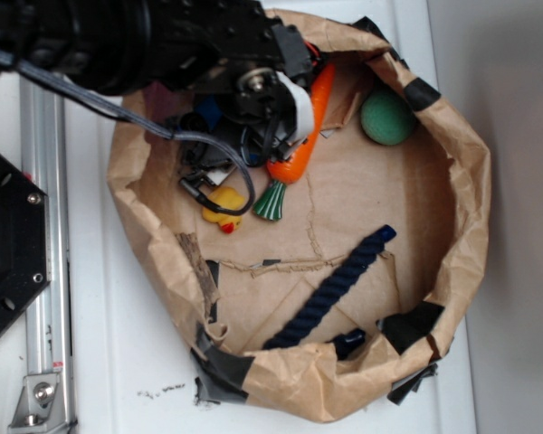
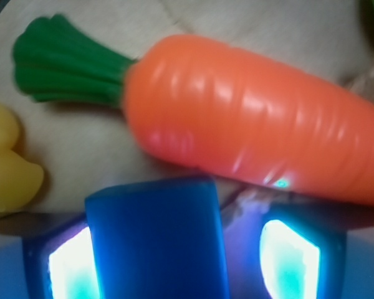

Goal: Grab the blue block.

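Exterior: the gripper [image 1: 253, 99] sits at ten o'clock in the paper basin [image 1: 462, 217], beside the carrot [image 1: 303, 127]. Wrist: the blue block [image 2: 156, 243] — at six o'clock — stands between the pads [image 2: 290, 258]; whether they pinch it, I cannot tell.

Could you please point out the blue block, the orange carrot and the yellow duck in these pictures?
blue block [image 2: 156, 240]: wrist view, middle of its top face.
orange carrot [image 2: 255, 134]: wrist view, middle of its orange body.
yellow duck [image 1: 224, 207]: exterior view, on its body.

Smooth blue block [image 2: 156, 240] lies just beside the orange carrot [image 2: 255, 124].
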{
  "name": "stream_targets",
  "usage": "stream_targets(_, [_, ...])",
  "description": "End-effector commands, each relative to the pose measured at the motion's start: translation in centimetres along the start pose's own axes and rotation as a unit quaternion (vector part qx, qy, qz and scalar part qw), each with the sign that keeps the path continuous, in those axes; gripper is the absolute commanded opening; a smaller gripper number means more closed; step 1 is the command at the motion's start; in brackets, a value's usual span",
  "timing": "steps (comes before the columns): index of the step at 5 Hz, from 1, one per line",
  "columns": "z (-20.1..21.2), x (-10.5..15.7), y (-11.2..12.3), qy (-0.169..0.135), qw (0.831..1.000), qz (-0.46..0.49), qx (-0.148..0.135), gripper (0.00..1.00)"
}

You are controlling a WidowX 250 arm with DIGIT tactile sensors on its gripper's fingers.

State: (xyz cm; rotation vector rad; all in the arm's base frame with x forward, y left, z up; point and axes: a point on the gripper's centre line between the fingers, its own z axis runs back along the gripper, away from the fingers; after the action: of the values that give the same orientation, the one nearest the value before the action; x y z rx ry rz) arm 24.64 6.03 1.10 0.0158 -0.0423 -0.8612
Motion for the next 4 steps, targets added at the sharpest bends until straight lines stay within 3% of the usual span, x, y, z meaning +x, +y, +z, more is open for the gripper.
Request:
stream_targets(1, [-0.4, 0.3, -0.5, 0.000, 1.000, 0.009, 0.000, 0.00])
stream_targets(2, [0.3, 0.0, -0.4, -0.002, 1.000, 0.014, 0.003, 0.00])
stream_targets(3, [3.7, 0.0, 0.5, -0.011, 0.999, 0.045, 0.017, 0.00])
stream_targets(4, [8.5, 2.6, 0.7, -0.076, 0.994, 0.077, 0.004, 0.00])
